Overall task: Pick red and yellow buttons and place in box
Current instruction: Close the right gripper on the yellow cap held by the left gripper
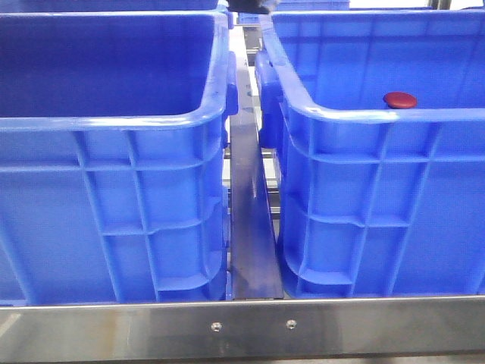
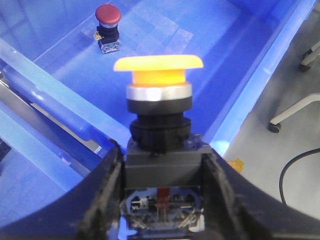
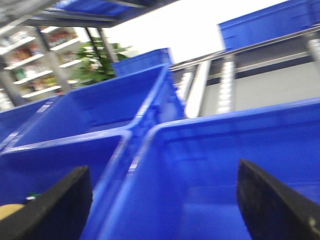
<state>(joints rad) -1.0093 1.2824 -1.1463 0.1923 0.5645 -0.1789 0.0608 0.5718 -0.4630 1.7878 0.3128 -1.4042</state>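
Note:
My left gripper is shut on the black body of the yellow button, holding it upright above the inside of a blue box. The red button stands on that box's floor, beyond the yellow one. From the front, the red button shows just over the near rim of the right-hand box; a dark gripper tip appears at the top edge of that view. My right gripper is open, its fingers spread wide with nothing between them, above a blue box.
A second blue crate stands on the left, with a metal rail between the two. A steel bar runs along the front edge. Grey floor, a cable and chair casters lie beside the crate. More crates and shelves stand behind.

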